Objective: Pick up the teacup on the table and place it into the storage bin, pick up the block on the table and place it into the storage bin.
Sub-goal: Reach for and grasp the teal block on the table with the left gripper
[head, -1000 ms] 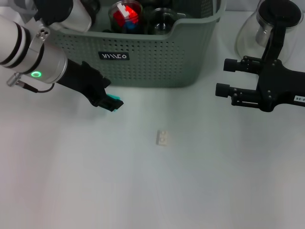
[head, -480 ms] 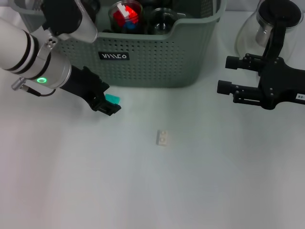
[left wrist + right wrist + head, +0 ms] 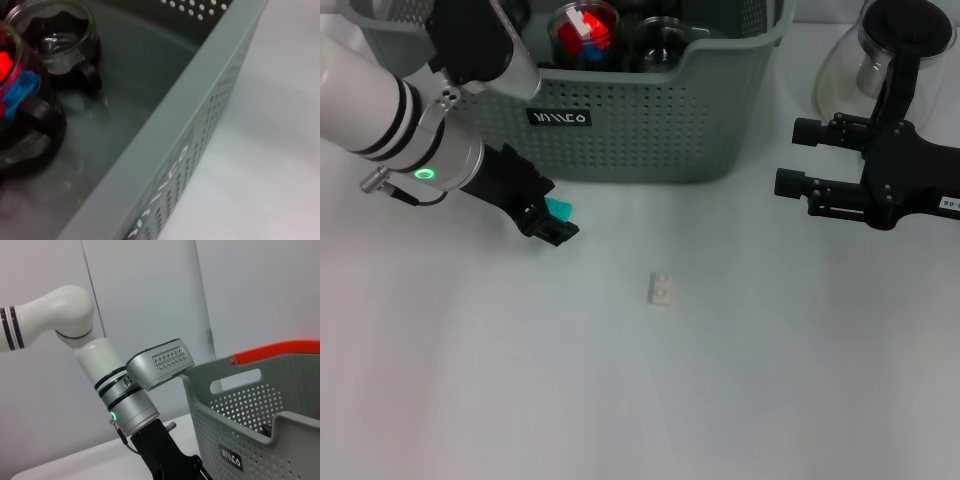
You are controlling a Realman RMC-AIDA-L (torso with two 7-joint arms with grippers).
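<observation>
**Reaching for the block with the cups already binned**

Lying on the white table [image 3: 470, 400], the small pale block [image 3: 661, 288] sits in front of the storage bin [image 3: 620, 140], well apart from both arms. Two glass teacups with black handles rest inside the bin: one holding red and blue pieces [image 3: 584, 32], one clear [image 3: 660, 40]. The teacup half of the task looks done, and the teal block by the left gripper is the step in hand.

The left gripper [image 3: 552, 222] hovers low over the table just in front of the bin's labelled wall, between bin and pale block. Its fingers are spread with nothing gripped between them. The right gripper [image 3: 795, 158] is parked to the right, near the glass teapot [image 3: 880, 50], its two fingers spread and empty.

To do this well, the left gripper should keep its fingers spread, centre itself directly over the teal block, and line them across the block's narrower sides. The block is flat and low, so the fingertips probably need to come almost to the table surface; a shallow grip risks skidding it away.
</observation>
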